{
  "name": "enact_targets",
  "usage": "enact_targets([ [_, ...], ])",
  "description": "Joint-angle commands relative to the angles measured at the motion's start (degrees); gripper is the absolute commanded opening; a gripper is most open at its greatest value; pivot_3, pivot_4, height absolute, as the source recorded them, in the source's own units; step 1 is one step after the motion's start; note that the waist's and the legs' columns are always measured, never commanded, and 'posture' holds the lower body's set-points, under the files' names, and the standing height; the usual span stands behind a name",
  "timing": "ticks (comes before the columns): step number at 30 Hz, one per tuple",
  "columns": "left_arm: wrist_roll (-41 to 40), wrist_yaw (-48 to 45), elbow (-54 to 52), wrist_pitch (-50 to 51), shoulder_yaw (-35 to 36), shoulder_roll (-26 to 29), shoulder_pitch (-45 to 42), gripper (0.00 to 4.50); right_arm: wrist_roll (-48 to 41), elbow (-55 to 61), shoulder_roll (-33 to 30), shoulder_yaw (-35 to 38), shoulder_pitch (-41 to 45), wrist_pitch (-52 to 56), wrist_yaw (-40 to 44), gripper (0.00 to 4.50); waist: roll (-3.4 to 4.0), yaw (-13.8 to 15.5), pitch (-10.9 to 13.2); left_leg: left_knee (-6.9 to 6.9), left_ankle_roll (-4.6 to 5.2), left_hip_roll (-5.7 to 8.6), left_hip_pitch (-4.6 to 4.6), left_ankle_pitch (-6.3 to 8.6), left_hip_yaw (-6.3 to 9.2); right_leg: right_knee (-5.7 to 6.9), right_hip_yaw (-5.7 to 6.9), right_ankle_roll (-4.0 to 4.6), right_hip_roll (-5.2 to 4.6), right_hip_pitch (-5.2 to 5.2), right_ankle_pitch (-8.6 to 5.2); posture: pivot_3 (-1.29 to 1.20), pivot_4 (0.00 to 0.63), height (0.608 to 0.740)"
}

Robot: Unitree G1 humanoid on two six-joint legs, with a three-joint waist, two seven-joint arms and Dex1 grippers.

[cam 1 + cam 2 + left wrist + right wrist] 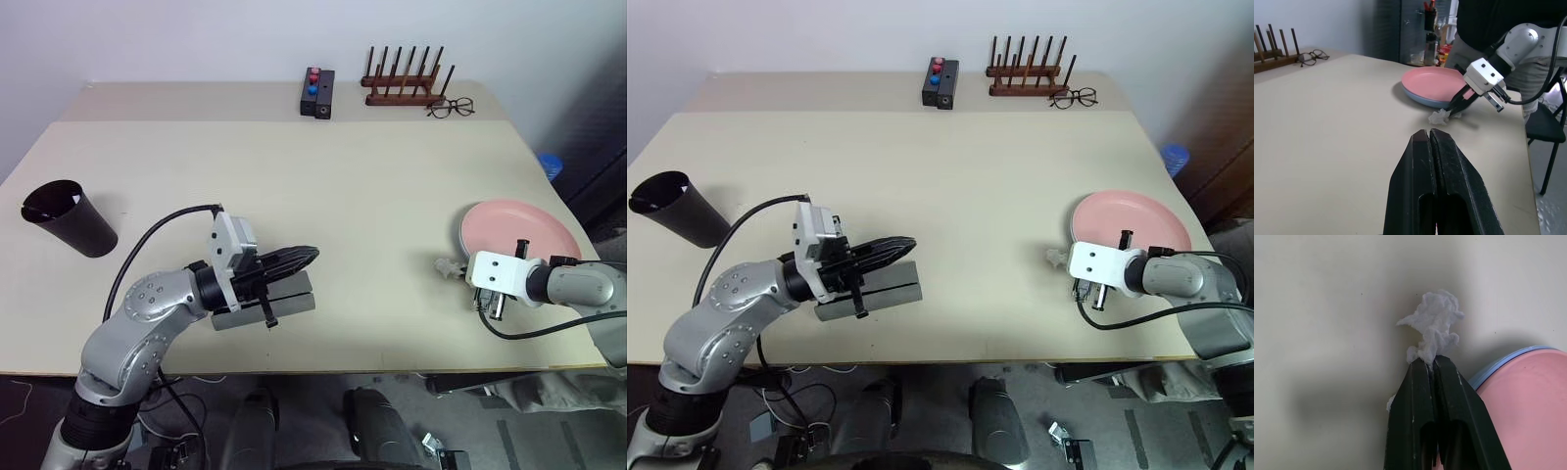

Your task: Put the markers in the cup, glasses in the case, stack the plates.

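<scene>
Right beside the stacked plates (514,227), right pincer (1429,363) is clamped on a crumpled tissue (1435,328); left pincer (1429,134) closed, empty, over the case (263,305).

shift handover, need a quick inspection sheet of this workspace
surface: beige table, mostly bare.
job's things: pink plate stacked on blue plate; black cup upright; spectacles; grey case.
clutter: white tissue wad, button box, peg rack.
grippers: left gripper shut; right gripper shut on tissue wad.
cables: black cable on left arm.
surroundings: chair.
</scene>
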State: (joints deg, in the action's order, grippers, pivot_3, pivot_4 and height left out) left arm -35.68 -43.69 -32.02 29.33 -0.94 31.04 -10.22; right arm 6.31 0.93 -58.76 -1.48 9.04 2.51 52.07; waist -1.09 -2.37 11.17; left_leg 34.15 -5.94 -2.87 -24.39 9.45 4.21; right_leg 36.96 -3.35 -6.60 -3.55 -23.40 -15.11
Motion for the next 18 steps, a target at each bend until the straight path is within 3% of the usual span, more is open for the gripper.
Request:
enact_targets([
  [1, -1.13, -0.93, -1.22, -1.79, 2.42, 0.64, 0.91, 0.0, -3.91, 2.19, 0.54, 4.59, 3.16, 2.05, -0.17, 0.03, 0.01, -0.12, 0.0, 0.0, 0.0, 0.0, 0.01, 0.0, 0.0, 0.0, 0.0, 0.01, 0.0, 0.0, 0.0, 0.0, 0.15, 0.74],
  [6, -1.84, -2.41, -0.15, -2.72, 5.35, 1.71, 2.67, 0.0, -5.98, -1.48, -1.95, 8.03, 7.73, 4.64, 0.36, 0.03, 0.01, -0.04, 0.0, -0.01, 0.0, 0.0, 0.0, 0.0, 0.0, 0.01, 0.0, 0.01, 0.0, -0.01, 0.0, 0.0, 0.15, 0.74],
  [12, -2.22, -4.41, 0.63, -3.61, 6.72, 3.14, 4.14, 0.0, -2.74, -11.1, -4.18, 6.43, 9.77, 1.31, 0.07, 0.03, 0.0, 0.23, 0.01, 0.0, 0.01, 0.01, -0.02, 0.01, -0.01, -0.14, 0.0, 0.03, -0.02, 0.02, 0.01, 0.0, 0.15, 0.74],
  [15, -2.21, -4.52, 0.87, -3.56, 6.95, 3.44, 3.74, 0.0, -2.34, -13.62, -4.02, 5.37, 10.71, 0.7, 1.0, 0.8, 0.02, -0.09, 0.01, -0.02, 0.02, 0.01, -0.01, 0.01, -0.01, -0.12, 0.0, 0.03, -0.02, 0.02, 0.01, 0.0, 0.15, 0.74],
  [18, -2.15, -4.02, 0.93, -3.37, 7.39, 3.53, 3.46, 0.0, -1.66, -13.8, -3.76, 4.66, 11.53, -0.02, 0.38, 2.29, 0.04, -0.25, 0.02, -0.05, 0.03, 0.0, 0.0, 0.02, -0.01, -0.08, 0.0, 0.03, -0.01, -0.01, 0.01, 0.0, 0.15, 0.74],
])
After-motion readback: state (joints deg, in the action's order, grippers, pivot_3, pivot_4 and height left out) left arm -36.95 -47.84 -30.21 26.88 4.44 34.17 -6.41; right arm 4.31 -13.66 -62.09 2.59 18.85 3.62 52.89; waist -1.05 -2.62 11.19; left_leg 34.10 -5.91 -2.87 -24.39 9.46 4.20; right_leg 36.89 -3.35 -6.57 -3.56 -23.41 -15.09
